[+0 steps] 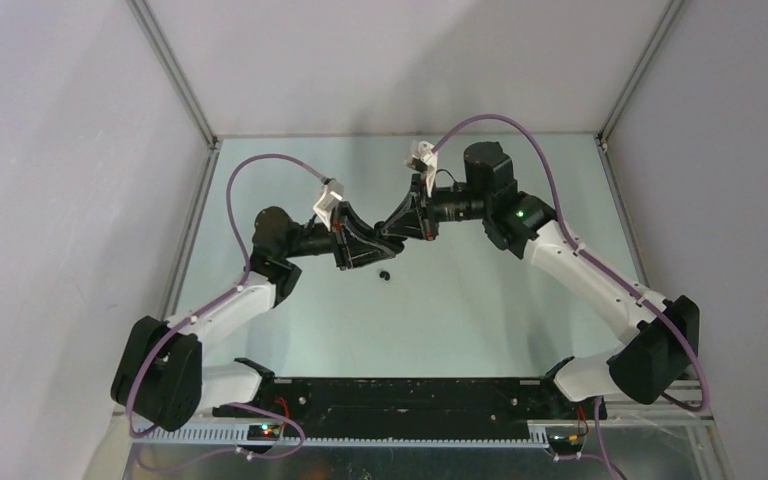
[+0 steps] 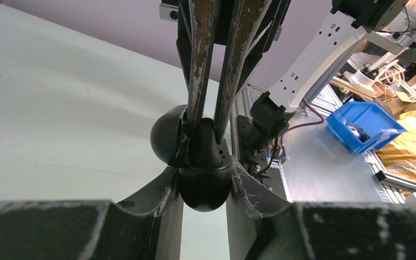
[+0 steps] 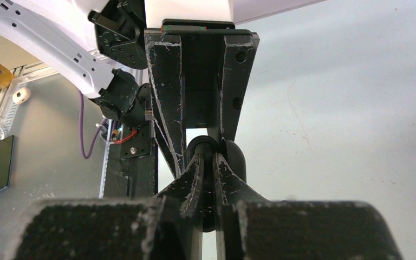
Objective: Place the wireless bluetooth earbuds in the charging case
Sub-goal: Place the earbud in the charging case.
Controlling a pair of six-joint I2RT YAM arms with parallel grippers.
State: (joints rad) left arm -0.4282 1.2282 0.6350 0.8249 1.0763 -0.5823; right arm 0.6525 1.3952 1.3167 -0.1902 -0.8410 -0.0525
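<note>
Held: black charging case (image 2: 203,197), lid open, contents hidden, clamped in my left hand (image 2: 205,176) above the tabletop (image 1: 480,320). My right hand (image 3: 208,160): narrow, tips at the case mouth; whether gripping, I cannot tell. Loose: one black earbud (image 1: 384,275) on tabletop

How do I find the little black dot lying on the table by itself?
Find the pale table, then its middle, where both arms' fingers meet around a black charging case. Just nearer the arm bases lies one tiny black earbud, alone and touched by nothing.

the charging case (image 2: 205,190) looks smooth semi-gloss black plastic, the fingers (image 2: 150,198) of the left end effector (image 2: 206,165) scuffed matt black.
</note>
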